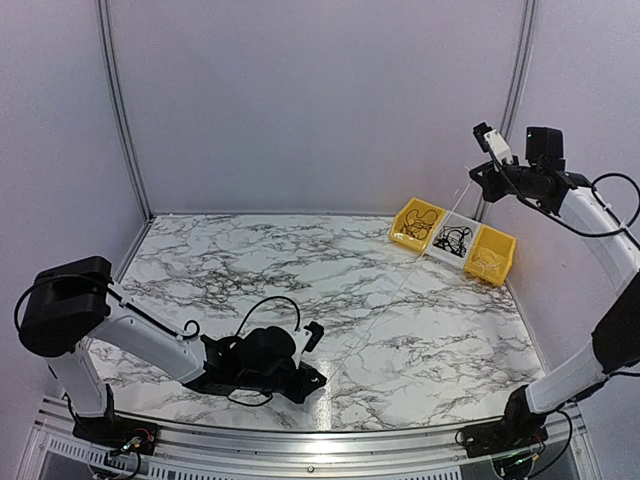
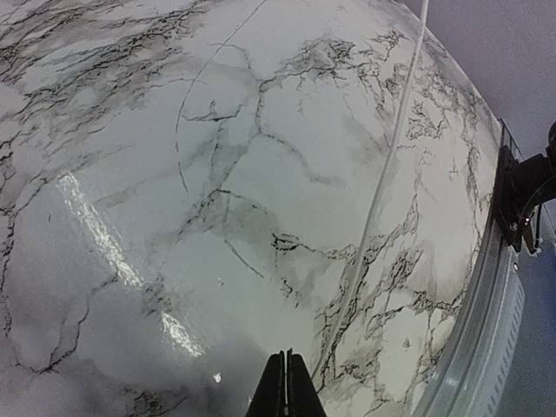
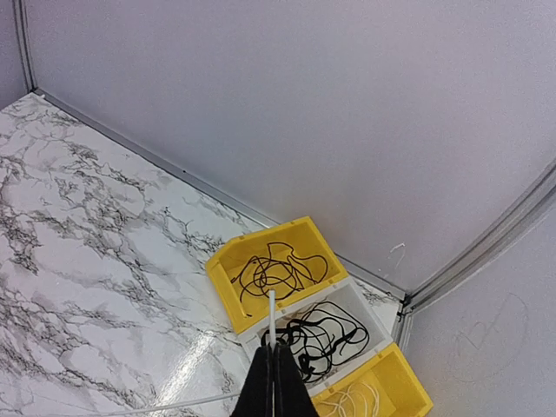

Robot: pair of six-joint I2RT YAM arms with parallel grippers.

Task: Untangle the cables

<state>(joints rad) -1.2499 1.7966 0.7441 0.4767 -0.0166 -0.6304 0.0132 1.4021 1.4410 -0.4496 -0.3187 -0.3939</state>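
Note:
A thin white cable [image 1: 415, 260] runs taut from the table up to my right gripper [image 1: 487, 135], raised high at the back right. That gripper [image 3: 278, 346] is shut on the cable, and a short white end [image 3: 272, 313] sticks out past its tips. My left gripper [image 1: 316, 333] lies low on the marble, shut [image 2: 286, 354]. The white cable [image 2: 382, 191] slips behind its right finger; whether it is pinched there does not show. Black cables lie in a yellow bin [image 3: 278, 274] and in a white bin [image 3: 326, 339].
Three bins stand in a row at the back right: yellow [image 1: 418, 222], white [image 1: 455, 240] and yellow [image 1: 492, 255], the last holding white cables [image 3: 352, 401]. Walls enclose the table on three sides. A metal rail [image 2: 486, 347] edges the front.

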